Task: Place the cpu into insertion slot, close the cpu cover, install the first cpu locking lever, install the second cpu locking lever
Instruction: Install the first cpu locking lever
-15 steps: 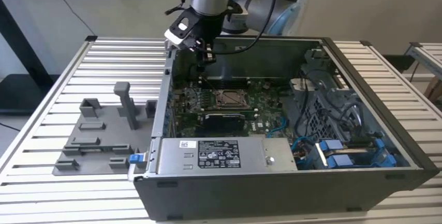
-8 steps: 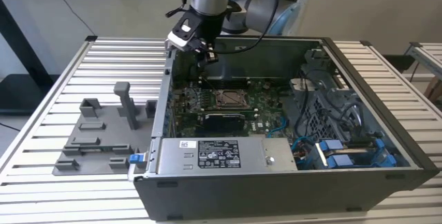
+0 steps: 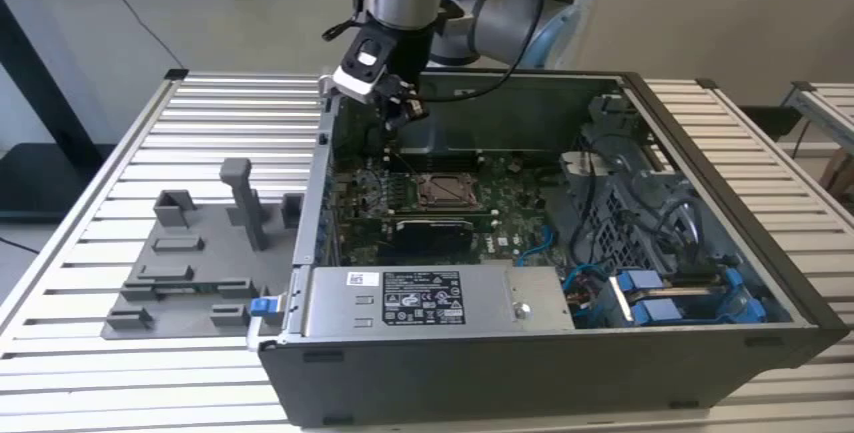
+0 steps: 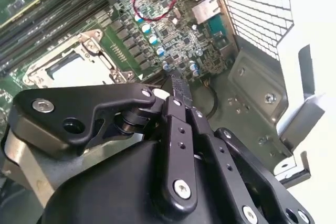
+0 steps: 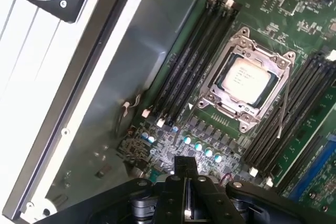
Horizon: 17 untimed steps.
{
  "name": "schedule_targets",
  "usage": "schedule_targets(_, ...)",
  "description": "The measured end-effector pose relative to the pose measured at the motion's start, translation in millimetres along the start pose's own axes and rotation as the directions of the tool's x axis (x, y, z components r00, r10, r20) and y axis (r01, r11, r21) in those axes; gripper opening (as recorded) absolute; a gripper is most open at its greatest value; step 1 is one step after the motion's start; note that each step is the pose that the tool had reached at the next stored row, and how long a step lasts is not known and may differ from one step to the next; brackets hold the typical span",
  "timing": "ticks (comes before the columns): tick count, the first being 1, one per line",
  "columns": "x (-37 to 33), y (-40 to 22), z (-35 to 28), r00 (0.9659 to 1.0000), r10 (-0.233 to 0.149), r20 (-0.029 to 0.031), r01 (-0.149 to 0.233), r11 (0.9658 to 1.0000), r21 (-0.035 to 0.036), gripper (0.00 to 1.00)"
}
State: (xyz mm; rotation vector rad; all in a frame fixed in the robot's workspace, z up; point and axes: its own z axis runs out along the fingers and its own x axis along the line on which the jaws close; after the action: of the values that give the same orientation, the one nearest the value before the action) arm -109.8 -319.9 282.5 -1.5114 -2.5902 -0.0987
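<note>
The cpu (image 5: 245, 76), a silver-tan square, lies in the insertion slot (image 3: 441, 190) on the green board. The silver cpu cover (image 5: 261, 52) lies flat over it, and the chip shows through its window. A thin wire locking lever (image 5: 283, 113) runs along one side of the socket; I cannot tell whether it is latched. My gripper (image 5: 186, 170) hangs above the board's rear edge, away from the socket, black fingers (image 4: 178, 85) shut together with nothing between them. In the exterior view the gripper (image 3: 400, 116) is behind the socket, near the case's back wall.
The open grey computer case (image 3: 441, 393) sits on a slatted metal table. Black memory slots (image 5: 195, 61) flank the socket. A power supply (image 3: 414, 301) is at the front, cables and blue connectors (image 3: 654, 303) to the exterior view's right. A grey fixture tray (image 3: 187, 273) lies at the exterior view's left.
</note>
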Motion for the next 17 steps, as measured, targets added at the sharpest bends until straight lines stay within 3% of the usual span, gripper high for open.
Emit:
schedule_targets(4, 0.0, 0.0, 0.1, 0.9991, -0.041, -0.0012, 0.041, 0.9990, -0.0161, 0.11)
schedule_targets(8, 0.0, 0.0, 0.2, 0.9967, -0.080, -0.0096, 0.080, 0.9965, -0.0239, 0.11)
schedule_targets(13, 0.0, 0.0, 0.3, 0.9898, -0.141, -0.0204, 0.141, 0.9898, -0.0229, 0.11)
schedule_targets(17, 0.0, -0.1, 0.2, 0.9805, -0.195, -0.0241, 0.194, 0.9807, -0.0192, 0.11)
